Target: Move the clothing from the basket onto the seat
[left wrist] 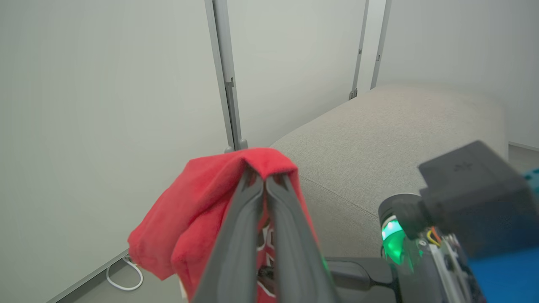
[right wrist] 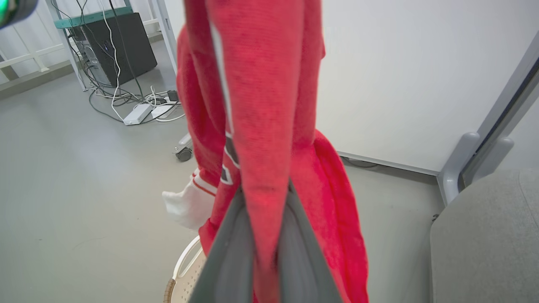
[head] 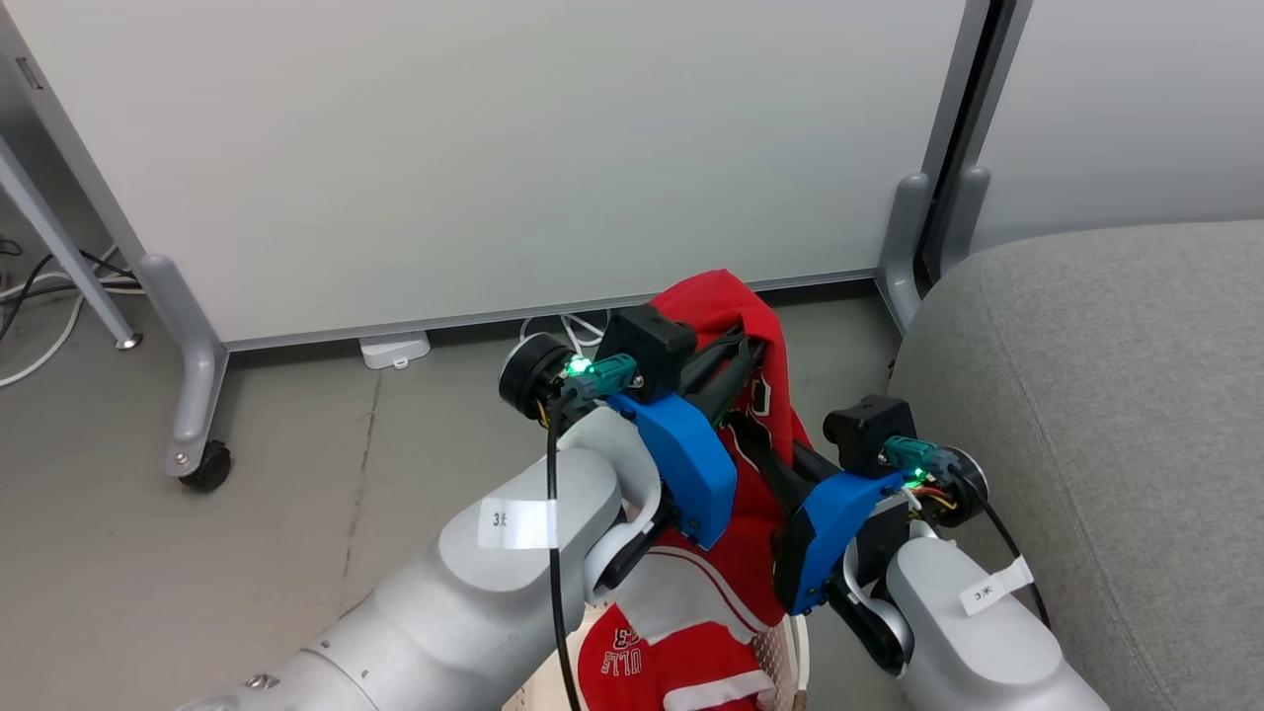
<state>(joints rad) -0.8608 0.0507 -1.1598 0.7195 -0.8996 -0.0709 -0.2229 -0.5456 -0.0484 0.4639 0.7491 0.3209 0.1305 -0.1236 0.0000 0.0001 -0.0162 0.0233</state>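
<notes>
Clothing: a red garment [head: 716,296] of soft knit, with white trim and black-and-white lettering low on its front. It hangs lifted above the basket [head: 790,642], and its lower folds reach down to the basket mouth. I cannot tell whether the red mass at the bottom is the same piece or a second one.

Left gripper [head: 755,346]: fingers together, clamped on the top fold of the garment, highest point of the cloth.
Right gripper [head: 743,434]: lower down and just beside the left, fingers closed on a hanging fold of the same red cloth.

Grey sofa [head: 1086,395] stands to the robot's right, near the basket; no cloth on the part of it in view.

Left wrist view: left gripper [left wrist: 264,179] has its tips pressed shut with the red fold draped over them. The sofa [left wrist: 379,134] has a rounded edge and a seam line behind. The right wrist's green light is at the lower right.

Right wrist view: the right gripper [right wrist: 265,198] has a vertical red strip pinched between its fingers. A white ribbed cuff [right wrist: 185,206] with red stripes dangles to one side. The cream perforated basket [right wrist: 185,273] rim lies directly below. A tangle of cables [right wrist: 122,97] lies on the floor beside a black box [right wrist: 122,38].
</notes>
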